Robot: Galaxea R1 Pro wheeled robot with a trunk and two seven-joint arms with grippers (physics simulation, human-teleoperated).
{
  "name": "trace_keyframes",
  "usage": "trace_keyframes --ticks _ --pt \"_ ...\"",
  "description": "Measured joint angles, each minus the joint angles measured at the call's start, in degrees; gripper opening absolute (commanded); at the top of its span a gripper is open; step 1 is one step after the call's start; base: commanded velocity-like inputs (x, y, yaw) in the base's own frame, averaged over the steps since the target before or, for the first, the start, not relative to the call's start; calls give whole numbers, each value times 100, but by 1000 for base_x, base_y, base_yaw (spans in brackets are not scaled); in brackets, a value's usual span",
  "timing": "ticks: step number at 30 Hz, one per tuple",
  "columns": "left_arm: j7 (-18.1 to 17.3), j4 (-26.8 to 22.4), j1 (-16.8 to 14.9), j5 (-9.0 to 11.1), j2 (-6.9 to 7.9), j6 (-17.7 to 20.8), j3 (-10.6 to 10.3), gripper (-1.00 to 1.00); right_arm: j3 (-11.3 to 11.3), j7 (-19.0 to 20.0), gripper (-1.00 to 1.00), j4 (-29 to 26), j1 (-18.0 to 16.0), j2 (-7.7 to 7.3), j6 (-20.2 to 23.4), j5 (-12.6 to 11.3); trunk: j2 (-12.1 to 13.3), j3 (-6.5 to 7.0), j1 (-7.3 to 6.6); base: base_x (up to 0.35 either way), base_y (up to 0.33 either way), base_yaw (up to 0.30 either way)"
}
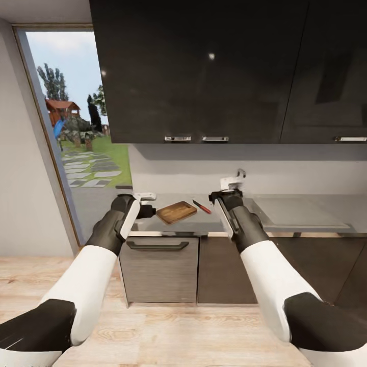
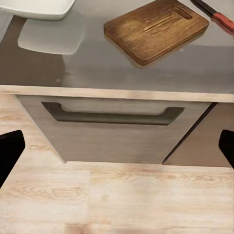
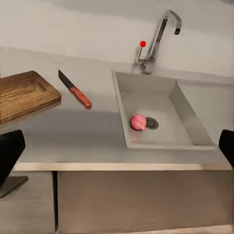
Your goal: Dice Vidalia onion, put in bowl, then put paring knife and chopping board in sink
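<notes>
Item: small pinkish-red round onion point(image 3: 138, 122), lying in the rectangular grey steel sink point(image 3: 190, 117), touching the basin floor just beside the dark round drain point(image 3: 152, 124). Curved chrome tap with red-tipped lever point(image 3: 158, 36) stands at the sink's back rim.

On the glossy grey tabletop point(image 3: 83, 131) beside the sink we record a paring knife with slim dark blade and red handle point(image 3: 74, 89), then a dark-brown wooden chopping board with rounded corners point(image 2: 155, 30), flat, near the knife yet apart from it. Beyond the board, a shallow white squarish bowl point(image 2: 36, 8).

Our left hand point(image 2: 117, 146) and right hand point(image 3: 117, 146) hang before the tabletop edge, fingers spread wide, empty. Below: grey drawer with protruding handle point(image 2: 113, 117); pale wooden floor point(image 1: 168, 331).
</notes>
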Motion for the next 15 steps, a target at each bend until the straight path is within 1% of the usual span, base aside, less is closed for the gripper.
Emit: trace_keyframes --ticks 1,2,6,8,10,15 --pt "-7 42 -15 8 7 -66 -11 100 -4 20 100 322 -248 8 -121 -91 1 1 0 0 0 0" --pt "-8 22 -18 9 16 -81 -21 100 -5 27 100 389 -302 9 -145 -152 0 0 0 0 0 0" --pt "-9 -137 -24 10 58 -99 -51 100 -5 51 100 467 -362 0 -169 -366 0 0 0 0 0 0" --pt "-9 -252 -24 3 115 -102 -63 100 4 113 100 491 -374 -11 -171 -476 0 0 0 0 0 0" --pt "-9 -301 -24 8 165 -104 -68 100 12 231 100 518 -380 -18 -176 -526 0 0 0 0 0 0" --pt "-7 -295 -28 5 196 -109 -76 100 16 485 100 648 -383 -32 -188 -548 -1 0 -1 55 -5 0"
